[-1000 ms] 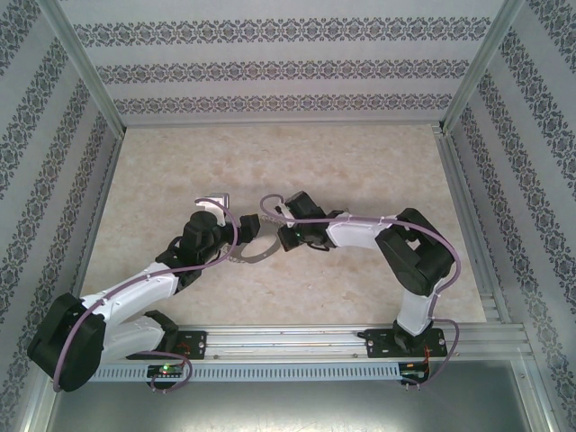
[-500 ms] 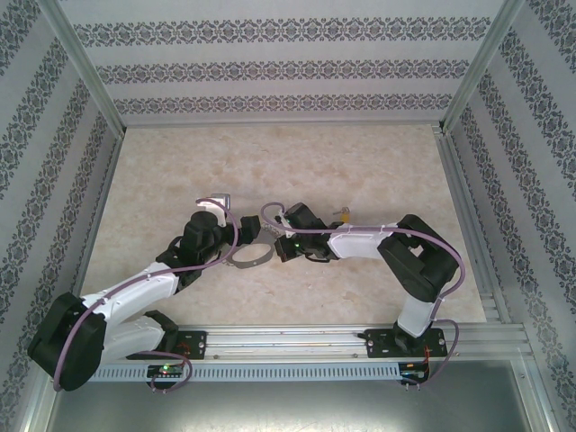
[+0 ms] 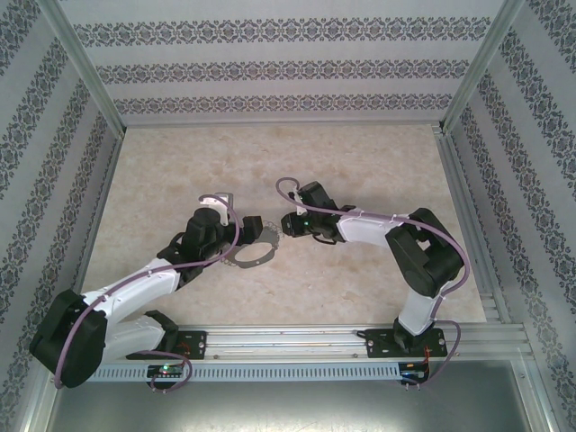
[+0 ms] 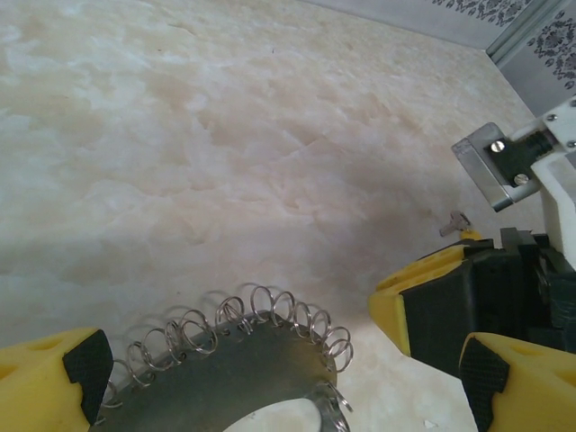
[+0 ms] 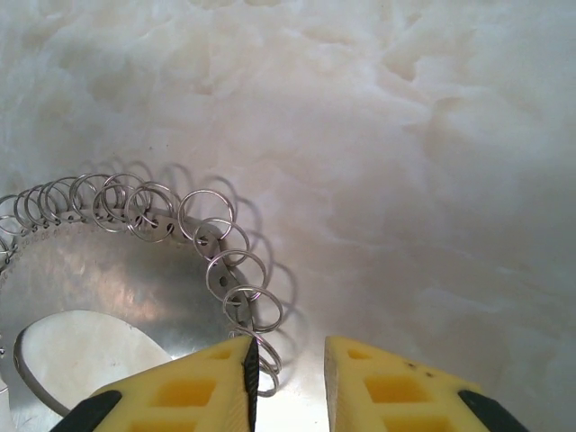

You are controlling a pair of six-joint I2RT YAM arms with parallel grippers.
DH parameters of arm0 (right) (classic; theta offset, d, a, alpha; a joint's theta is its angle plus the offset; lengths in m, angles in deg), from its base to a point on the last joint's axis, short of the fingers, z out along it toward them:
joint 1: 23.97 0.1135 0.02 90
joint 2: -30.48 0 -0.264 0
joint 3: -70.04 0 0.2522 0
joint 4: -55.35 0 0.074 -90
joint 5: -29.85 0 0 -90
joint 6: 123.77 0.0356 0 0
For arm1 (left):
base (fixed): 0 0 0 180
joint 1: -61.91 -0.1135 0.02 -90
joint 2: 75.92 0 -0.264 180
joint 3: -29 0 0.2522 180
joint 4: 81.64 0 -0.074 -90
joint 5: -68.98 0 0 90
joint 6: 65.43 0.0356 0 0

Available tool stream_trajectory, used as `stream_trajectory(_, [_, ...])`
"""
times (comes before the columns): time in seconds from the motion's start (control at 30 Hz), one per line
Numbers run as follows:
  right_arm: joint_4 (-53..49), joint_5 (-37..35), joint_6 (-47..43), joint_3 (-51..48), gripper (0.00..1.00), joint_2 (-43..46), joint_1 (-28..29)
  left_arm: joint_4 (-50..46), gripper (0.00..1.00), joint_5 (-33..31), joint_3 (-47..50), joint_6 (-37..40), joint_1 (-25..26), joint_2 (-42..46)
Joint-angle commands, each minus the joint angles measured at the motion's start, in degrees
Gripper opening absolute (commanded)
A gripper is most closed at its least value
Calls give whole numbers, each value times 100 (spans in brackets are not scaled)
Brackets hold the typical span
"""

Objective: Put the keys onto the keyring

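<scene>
So, starting right at the right tool [image 5: 288,378]: its yellow fingertips stand a little apart with bare surface showing through the gap, so I'd call it slightly open and gripping nothing. Just ahead of it and off to the left in its wrist view is the big flat grey metal keyring [image 5: 117,279]. It lies flat on the pale marbled worktop [image 5: 405,135]. The rim is fringed with little silvery wire loops [image 5: 247,306], and the nearest loop sits right against the inner edge of one fingertip.

The left tool [image 4: 283,378] is spread wide open and straddles the opposite side of the keyring, holding nothing. The hoop sits between its fingertips, closer to the one on the left of that view.

Now the bit that matters. In the left wrist view a tiny key [image 4: 456,222] with a grey metal shank and a yellow-orange head lies on the worktop. It's just beyond the right tool's black body, back from its fingertips and away from the keyring. Which way the shank points is too small to call.

My read: the right arm is clearly nearer, but it'd need to pull back from the keyring and re-aim. The left tool has the right one in its way.
</scene>
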Motion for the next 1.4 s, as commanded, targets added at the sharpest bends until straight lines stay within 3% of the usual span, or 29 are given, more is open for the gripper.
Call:
stream_trajectory(0.0, [1, 198, 62, -188, 28, 309, 9, -233, 100, 223, -296, -289, 53, -52])
stream_trajectory(0.27, [110, 240, 316, -865, 34, 866, 521, -1068, 100, 99, -900, -1350, 52, -35])
stream_trajectory(0.67, [288, 237, 658, -597, 36, 544, 955, -2499, 100, -403, -1776, -3137, 52, 82])
stream_trajectory(1.37, [152, 287, 659, -138, 36, 82, 1080, -2863, 100, -595, -2182, -3907, 64, 241])
